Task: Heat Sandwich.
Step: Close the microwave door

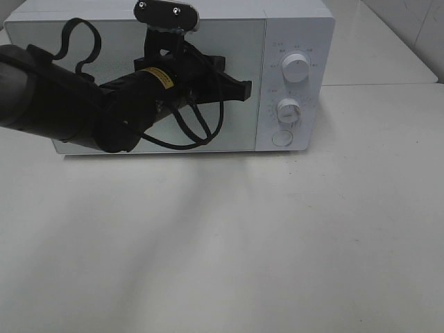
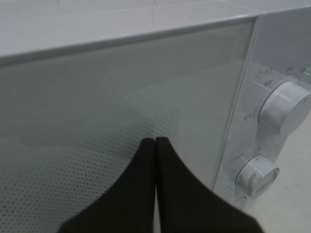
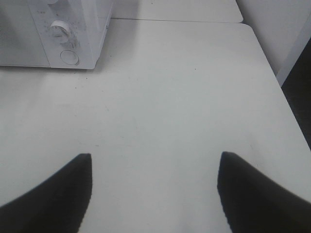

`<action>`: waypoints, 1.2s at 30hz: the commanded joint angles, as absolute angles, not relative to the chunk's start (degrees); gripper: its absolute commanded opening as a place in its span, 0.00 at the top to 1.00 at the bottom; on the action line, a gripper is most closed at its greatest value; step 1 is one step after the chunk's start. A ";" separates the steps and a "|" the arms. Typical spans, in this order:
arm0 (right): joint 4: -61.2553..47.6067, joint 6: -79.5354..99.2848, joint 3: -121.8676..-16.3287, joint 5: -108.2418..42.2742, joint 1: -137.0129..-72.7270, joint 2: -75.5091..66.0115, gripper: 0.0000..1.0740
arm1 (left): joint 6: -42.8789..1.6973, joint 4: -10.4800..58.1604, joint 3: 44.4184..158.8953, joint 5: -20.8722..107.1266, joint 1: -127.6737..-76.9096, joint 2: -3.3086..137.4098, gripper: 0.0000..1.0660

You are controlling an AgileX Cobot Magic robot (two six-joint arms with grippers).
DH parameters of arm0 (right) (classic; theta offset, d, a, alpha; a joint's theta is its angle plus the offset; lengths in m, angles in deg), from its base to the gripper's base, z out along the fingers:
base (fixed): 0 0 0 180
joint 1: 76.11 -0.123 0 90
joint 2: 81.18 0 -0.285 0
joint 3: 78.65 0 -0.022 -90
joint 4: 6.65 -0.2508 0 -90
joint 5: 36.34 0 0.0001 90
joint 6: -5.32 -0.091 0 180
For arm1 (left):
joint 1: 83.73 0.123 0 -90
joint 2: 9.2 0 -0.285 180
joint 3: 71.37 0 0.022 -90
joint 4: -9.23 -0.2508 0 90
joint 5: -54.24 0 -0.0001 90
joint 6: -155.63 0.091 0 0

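The left gripper (image 2: 155, 141) is clenched, its two black fingertips (image 2: 146, 150) pressed flat together with nothing between them. It is held close in front of the closed door (image 2: 97, 97) of the white microwave (image 1: 298, 28), near the door's control-panel edge; whether it touches the glass is hard to tell. Beside it are the upper knob (image 2: 284, 109) and the lower knob (image 2: 257, 175). The right gripper (image 3: 154, 160) is spread wide and empty above the white table (image 3: 170, 87). The sandwich is out of sight, possibly behind the door.
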State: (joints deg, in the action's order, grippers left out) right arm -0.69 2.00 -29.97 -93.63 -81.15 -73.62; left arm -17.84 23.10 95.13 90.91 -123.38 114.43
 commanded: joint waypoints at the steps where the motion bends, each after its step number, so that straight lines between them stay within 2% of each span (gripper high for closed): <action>1: -0.64 2.23 -29.91 -93.34 -80.75 -75.22 0.35 | -17.73 27.68 96.96 94.12 -121.49 114.66 1.00; 17: -0.64 2.23 -29.91 -93.34 -80.75 -75.22 0.36 | -17.73 28.08 93.46 94.12 -123.49 111.68 1.00; 36: -0.64 2.23 -29.91 -93.34 -80.75 -75.22 0.38 | -17.84 28.71 76.73 89.19 -127.44 99.37 1.00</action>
